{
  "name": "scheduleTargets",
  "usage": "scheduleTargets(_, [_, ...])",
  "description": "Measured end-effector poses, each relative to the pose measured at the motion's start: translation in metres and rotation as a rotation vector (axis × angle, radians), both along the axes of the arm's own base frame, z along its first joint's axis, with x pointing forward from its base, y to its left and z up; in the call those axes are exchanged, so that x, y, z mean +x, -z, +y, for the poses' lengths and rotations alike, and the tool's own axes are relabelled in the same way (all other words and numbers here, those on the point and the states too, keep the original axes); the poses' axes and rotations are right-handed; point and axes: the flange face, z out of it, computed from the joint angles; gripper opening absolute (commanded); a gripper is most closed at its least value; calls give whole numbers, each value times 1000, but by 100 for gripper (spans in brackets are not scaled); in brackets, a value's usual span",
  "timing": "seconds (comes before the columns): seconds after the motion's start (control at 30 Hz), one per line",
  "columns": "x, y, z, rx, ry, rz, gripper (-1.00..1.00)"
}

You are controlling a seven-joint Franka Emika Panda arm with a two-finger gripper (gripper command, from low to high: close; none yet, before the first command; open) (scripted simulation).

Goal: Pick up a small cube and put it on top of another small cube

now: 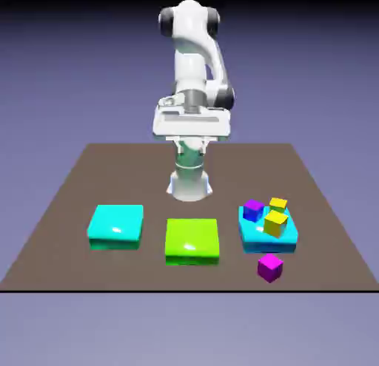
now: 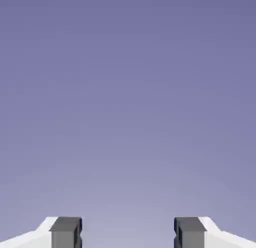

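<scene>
The jaws stand wide apart with nothing between them: in the hand view the two grey fingertips sit at the bottom edge, well separated, and only the plain blue-violet backdrop fills the space between and above them. The gripper is released and holds nothing.

In the exterior view the hand hangs high over the far part of the brown table, with the white arm rising behind it. The fingers themselves are hard to make out from this side.

The magenta cube rests on the bare table near the front edge, toward the exterior view's right, just in front of a flat cyan block and apart from it. On that block sit three small cubes close together: a yellow cube at the front, a second yellow cube behind it, and a violet-blue cube to their left in the exterior view.

A flat green block lies in the middle of the row, and another flat cyan block lies toward the exterior view's left. The gripper is well apart from all of them.
</scene>
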Motion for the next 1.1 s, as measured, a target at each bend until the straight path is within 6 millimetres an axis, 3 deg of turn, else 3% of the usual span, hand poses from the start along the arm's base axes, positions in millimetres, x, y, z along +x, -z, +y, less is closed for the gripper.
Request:
scheduleTargets(0.27, [60,66,29,120,166,288,0])
scheduleTargets(0.5, [98,136,61,240,324,546,0])
scheduleTargets(0.83, [127,230,115,432,565,930,0])
scheduleTargets(1.1, [140,280,161,592,756,1257,0])
